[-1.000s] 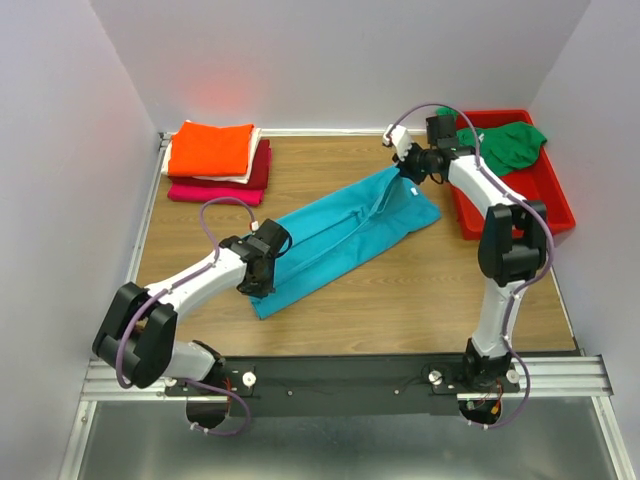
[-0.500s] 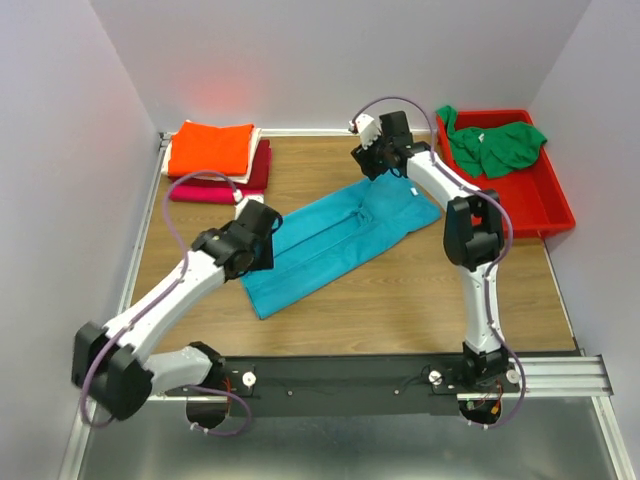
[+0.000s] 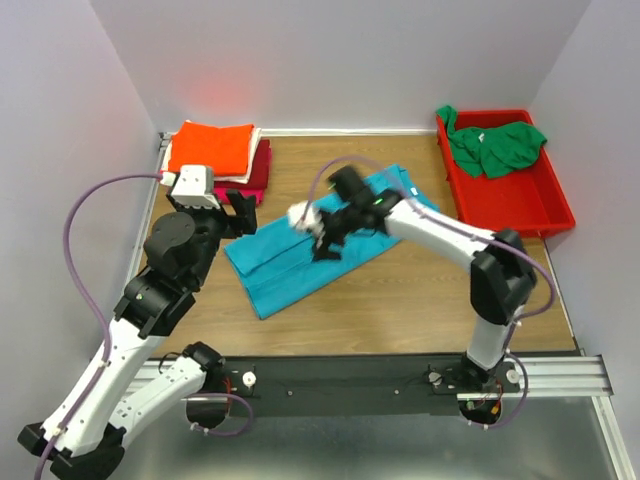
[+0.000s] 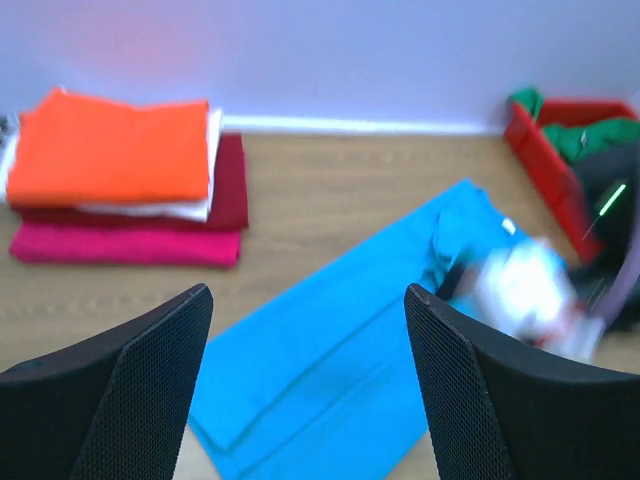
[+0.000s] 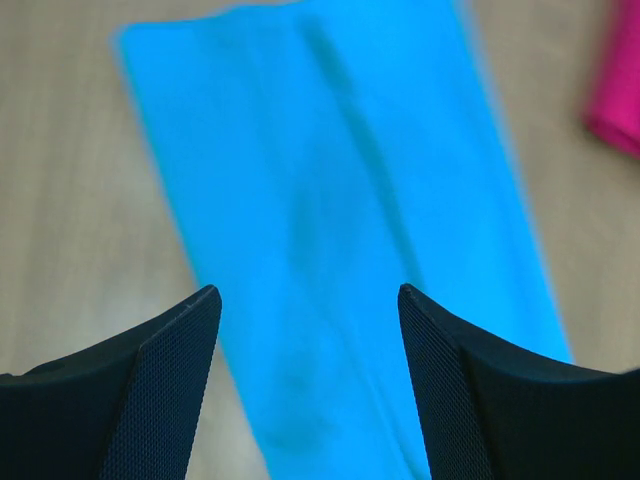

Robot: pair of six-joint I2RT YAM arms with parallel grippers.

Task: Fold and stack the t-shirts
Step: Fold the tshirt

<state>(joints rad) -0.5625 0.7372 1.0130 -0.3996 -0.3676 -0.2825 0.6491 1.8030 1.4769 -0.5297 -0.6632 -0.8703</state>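
Note:
A teal t-shirt [image 3: 283, 268] lies folded into a long strip, slanting across the wooden table. My left gripper [image 3: 241, 208] hangs open above the strip's near-left end, and in the left wrist view the left gripper [image 4: 308, 296] holds nothing, with the teal t-shirt [image 4: 330, 370] below. The right gripper [image 3: 328, 243] hovers open over the strip's middle; the right wrist view shows the right gripper [image 5: 308, 292] empty above the teal t-shirt [image 5: 330, 190]. Folded t-shirts are stacked at the back left, orange [image 3: 210, 147] on top and magenta [image 3: 200, 192] at the bottom. A green t-shirt [image 3: 498, 146] lies crumpled in the bin.
The red plastic bin [image 3: 520, 208] stands at the back right by the wall. Pale walls close in the table at the back and on both sides. The right arm [image 4: 530, 290] shows as a blur in the left wrist view.
Both grippers opened and let go of the teal t-shirt. The left arm rose and drew back to the left. The right arm swung from the strip's far end to its middle.

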